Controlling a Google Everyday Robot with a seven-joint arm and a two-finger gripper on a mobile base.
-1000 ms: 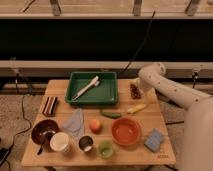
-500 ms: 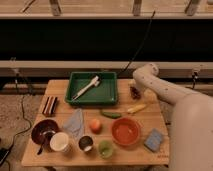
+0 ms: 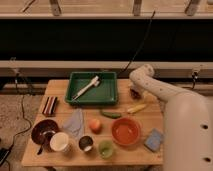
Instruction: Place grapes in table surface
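Table (image 3: 59, 92): one, slatted wood, bearing everything.
Arm (image 3: 167, 97): one, entering from 3 o'clock and bent down toward 2 o'clock, judged so as to bring the gripper over the grapes.
Tray (image 3: 107, 96): one, green, at 12 o'clock. Holds one white utensil (image 3: 86, 87), judged kept there to stay clear of the work.
Bowls: two. Orange (image 3: 125, 131) at 5 o'clock, dark (image 3: 44, 132) at 8 o'clock.
Cloth (image 3: 75, 122): one, at 7 o'clock.
Cups: three along the 6 o'clock edge. White (image 3: 60, 142), metal (image 3: 86, 144), green (image 3: 105, 148).
Sponge (image 3: 154, 140): one, blue, at 4 o'clock.
Corn (image 3: 136, 108): one, at 3 o'clock.
Peach (image 3: 95, 125): one, near centre.
Gripper (image 3: 134, 90): one, low at 2 o'clock, just right of the tray. Whether open or clenched: cannot tell.
Grapes (image 3: 135, 94): one bunch, directly under the gripper, on the wood. Contact not determinable.
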